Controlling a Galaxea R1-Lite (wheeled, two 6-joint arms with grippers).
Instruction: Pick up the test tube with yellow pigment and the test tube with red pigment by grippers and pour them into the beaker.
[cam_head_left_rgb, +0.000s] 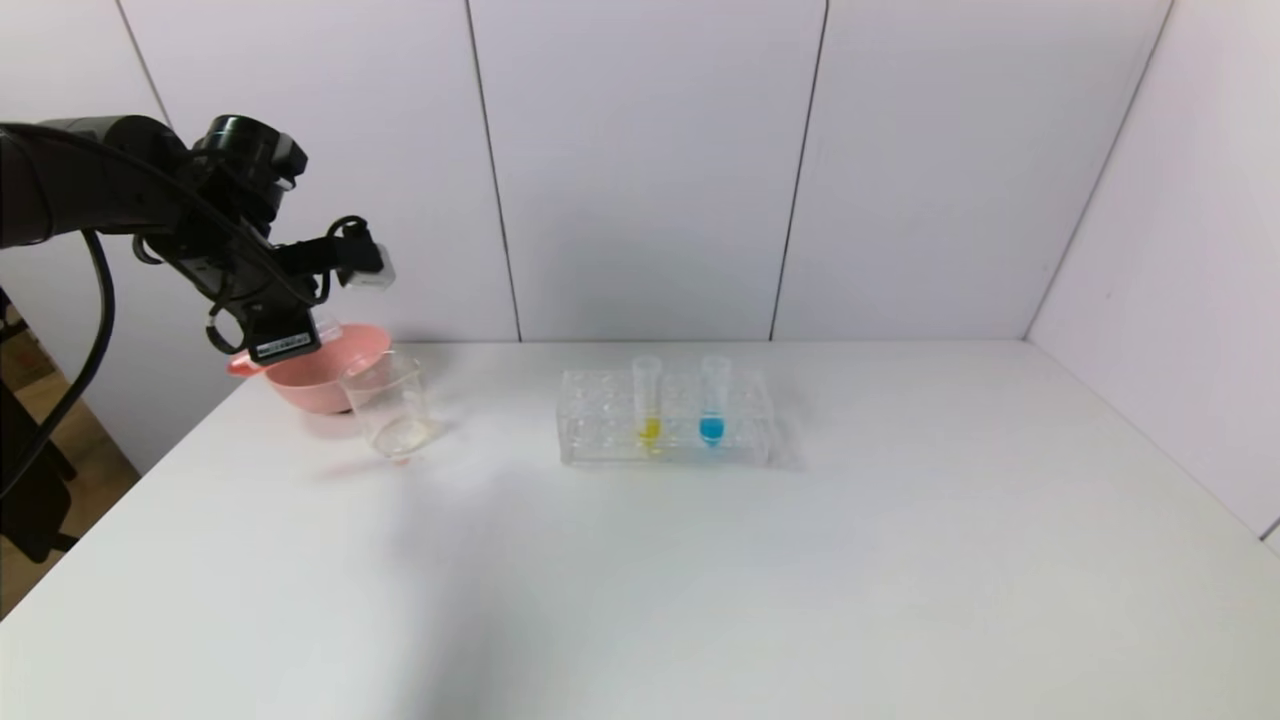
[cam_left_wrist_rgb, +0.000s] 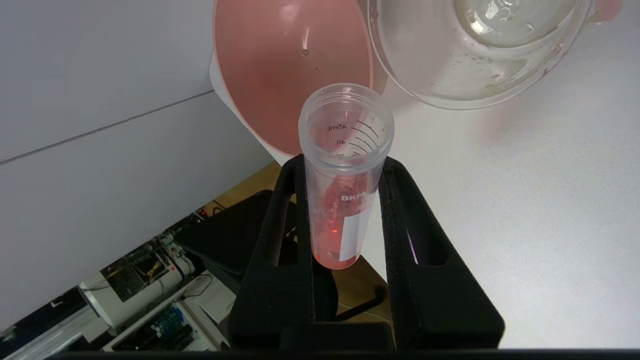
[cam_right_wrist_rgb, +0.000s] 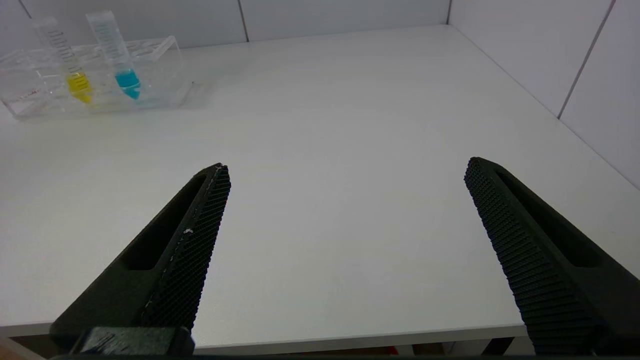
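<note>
The left arm (cam_head_left_rgb: 200, 220) hides the pink bowl's (cam_head_left_rgb: 320, 375) far rim in the head view.

Bright, even light; perhaps slight softness

Head cam sits high, looks forward and down over the whole white bench (cam_head_left_rgb: 800, 560) to the back wall. Left wrist cam is close-up, looking along its tool (cam_left_wrist_rgb: 345, 165) down at bowl (cam_left_wrist_rgb: 290, 65) and beaker (cam_left_wrist_rgb: 475, 50). Right wrist cam sits low at the bench edge, facing the tube rack (cam_right_wrist_rgb: 100, 80), shared with the head view.
</note>
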